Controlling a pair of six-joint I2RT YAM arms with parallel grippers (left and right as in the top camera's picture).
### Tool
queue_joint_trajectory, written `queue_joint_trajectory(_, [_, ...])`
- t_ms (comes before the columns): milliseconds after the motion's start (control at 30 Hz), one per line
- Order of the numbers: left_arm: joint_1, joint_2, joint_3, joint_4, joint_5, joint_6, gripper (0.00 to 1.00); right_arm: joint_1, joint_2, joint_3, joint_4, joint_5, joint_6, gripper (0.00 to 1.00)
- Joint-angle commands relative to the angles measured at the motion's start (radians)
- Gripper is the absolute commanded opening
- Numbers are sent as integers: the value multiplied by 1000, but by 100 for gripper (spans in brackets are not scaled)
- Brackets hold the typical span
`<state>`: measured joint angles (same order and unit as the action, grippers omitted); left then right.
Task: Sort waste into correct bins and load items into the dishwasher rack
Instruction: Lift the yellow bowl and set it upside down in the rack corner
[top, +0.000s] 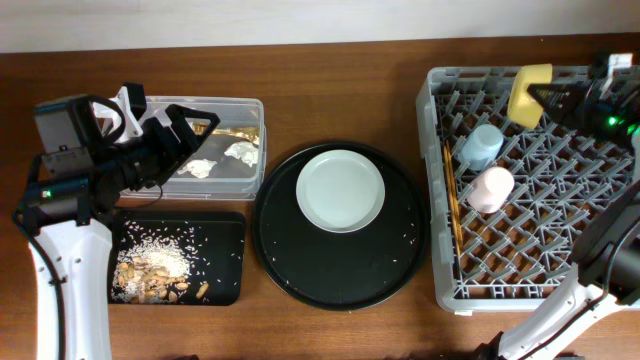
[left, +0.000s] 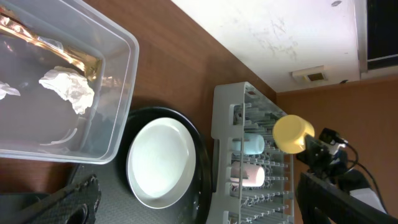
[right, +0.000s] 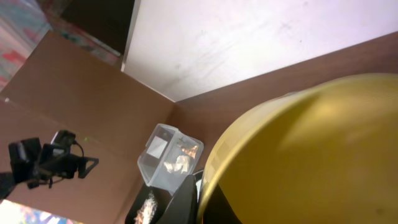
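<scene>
Overhead, the dark brown wooden counter (top: 330, 90) runs up to a white wall (top: 300, 20) at its far edge, and it carries the clear tub (top: 258, 150), the black tray (top: 225, 250), a round black tray (top: 390, 270) with the pale plate (top: 340, 190) on it, and the grey dishwasher rack (top: 438, 200). The right gripper (top: 548, 97) is closed on the yellow bowl (top: 528, 90) above the far corner of the rack. The left gripper (top: 190, 135) hangs over the tub, its fingers spread apart.

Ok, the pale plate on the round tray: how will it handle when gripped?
The plate looks rigid and glossy, so probably slippery. It lies flat with a low rim, so it may slide on the round black tray before lifting.
</scene>
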<state>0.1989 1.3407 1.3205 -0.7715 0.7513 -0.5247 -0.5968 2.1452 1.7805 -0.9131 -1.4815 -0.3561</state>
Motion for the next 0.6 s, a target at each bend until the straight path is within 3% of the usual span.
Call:
queue_joint_trajectory(0, [5,0,7,-1,7,-5,99,-9,8,-51,53,-51,-29,4])
queue_joint_trajectory(300, [5,0,7,-1,8,-5,99,-52,8,-78,50,283,34,5])
queue_joint_trajectory(567, [5,0,7,-1,7,-5,99,-55,8,-78,38,353,86,5])
